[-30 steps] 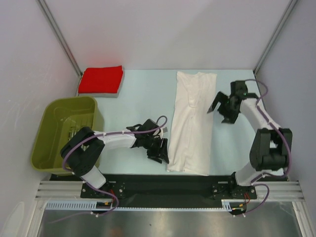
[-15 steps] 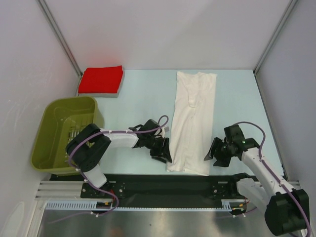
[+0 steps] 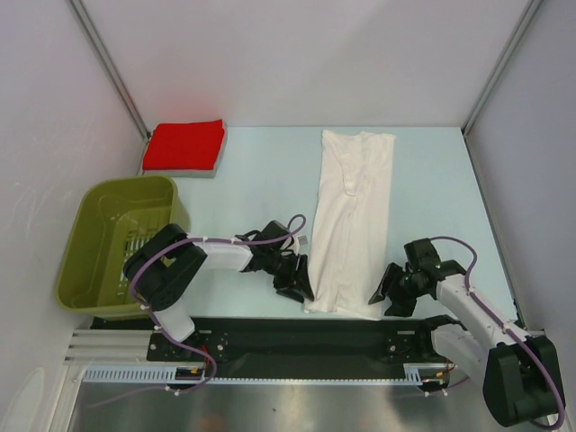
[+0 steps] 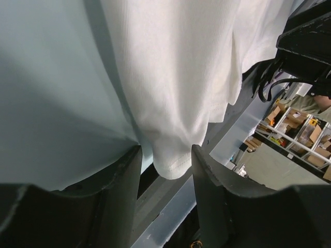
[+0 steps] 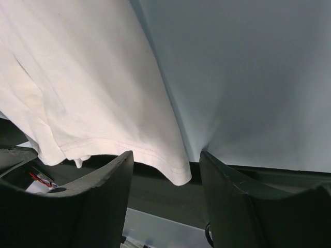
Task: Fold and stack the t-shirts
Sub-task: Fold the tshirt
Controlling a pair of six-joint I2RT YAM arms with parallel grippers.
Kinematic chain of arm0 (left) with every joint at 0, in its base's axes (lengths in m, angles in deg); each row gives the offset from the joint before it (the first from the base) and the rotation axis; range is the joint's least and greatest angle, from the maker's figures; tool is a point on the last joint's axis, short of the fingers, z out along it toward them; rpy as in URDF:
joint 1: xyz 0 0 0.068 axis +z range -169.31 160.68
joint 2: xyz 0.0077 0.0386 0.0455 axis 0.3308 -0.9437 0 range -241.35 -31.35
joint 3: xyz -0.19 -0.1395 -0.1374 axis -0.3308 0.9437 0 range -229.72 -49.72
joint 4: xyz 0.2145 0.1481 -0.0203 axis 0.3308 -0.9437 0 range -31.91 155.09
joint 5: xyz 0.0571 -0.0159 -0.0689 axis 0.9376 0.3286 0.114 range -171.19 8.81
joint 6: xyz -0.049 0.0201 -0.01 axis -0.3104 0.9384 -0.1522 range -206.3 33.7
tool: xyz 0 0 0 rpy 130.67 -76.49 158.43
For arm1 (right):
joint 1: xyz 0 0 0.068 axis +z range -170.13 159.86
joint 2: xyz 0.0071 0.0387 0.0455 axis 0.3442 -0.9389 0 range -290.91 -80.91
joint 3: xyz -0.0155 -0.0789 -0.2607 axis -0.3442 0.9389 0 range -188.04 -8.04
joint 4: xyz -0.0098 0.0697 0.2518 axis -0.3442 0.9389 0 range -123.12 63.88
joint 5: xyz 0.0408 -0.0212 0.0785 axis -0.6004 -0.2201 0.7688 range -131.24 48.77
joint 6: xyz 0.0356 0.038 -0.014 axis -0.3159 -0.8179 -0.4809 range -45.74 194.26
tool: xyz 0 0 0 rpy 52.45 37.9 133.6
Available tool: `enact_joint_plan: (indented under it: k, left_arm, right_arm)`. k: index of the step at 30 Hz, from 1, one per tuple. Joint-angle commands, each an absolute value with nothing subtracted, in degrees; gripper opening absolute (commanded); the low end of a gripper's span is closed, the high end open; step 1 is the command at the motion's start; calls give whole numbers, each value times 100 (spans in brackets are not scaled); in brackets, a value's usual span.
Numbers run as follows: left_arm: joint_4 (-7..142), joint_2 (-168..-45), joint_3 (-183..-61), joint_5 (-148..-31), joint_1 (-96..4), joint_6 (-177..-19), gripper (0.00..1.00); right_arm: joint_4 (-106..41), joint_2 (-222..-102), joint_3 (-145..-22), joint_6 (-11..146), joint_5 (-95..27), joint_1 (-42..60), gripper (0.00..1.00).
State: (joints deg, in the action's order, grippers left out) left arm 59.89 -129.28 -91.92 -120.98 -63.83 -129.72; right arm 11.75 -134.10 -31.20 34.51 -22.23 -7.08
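On the table (image 3: 261,171), left hand (image 3: 299,289) and right hand (image 3: 383,298), unclenched, straddle corners of the white t-shirt (image 3: 351,216).

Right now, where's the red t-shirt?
In the top view, the red t-shirt lies folded at the table's far left corner, beyond the olive basket and left of the white t-shirt.

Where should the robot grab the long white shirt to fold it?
Grip the long white cloth t-shirt at its two near hem corners, one from each side. They hang past the table edge, so there is room above and below.
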Motion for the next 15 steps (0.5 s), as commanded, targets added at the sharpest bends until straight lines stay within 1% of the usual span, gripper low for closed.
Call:
enact_joint_plan:
  k: [1,2,4,8,11,12,13,14,15]
  left_arm:
    - [5893,-12988,-9042,-12056,-6423,-12937,50]
    - [5893,-12979,-9033,-12056,-6414,-12937,50]
    - [5885,-12997,-9033,-12056,-6423,-12936,50]
    - [5911,-13023,-9042,-12100,-6432,-12936,50]
    - [5911,-12988,-9033,-12083,-6449,-12937,52]
    - [5920,-12962,-9024,-12057,-6440,-12954,54]
    - [5928,-12883,-8989,-12030,-6449,-12972,55]
    - [5937,-12848,-8972,-12030,-6440,-12989,60]
    - [5946,-12813,-8954,-12030,-6449,-13024,62]
  right_arm:
    - [960,-13400,-3019,3277,-2050,-651,59]
    - [934,-13461,-2984,3268,-2032,-634,59]
    - [855,-13505,-2914,3225,-1988,-616,55]
    - [951,-13461,-2914,3189,-2075,-563,51]
    - [1178,-13418,-2922,3093,-2181,-555,28]
    - [1275,-13296,-2949,3040,-2259,-528,13]
    - [1398,-13190,-2975,3005,-2417,-502,8]
    - [1530,-13058,-3088,2874,-2514,-476,5]
    - [1801,-12735,-3150,2803,-2593,-467,0]
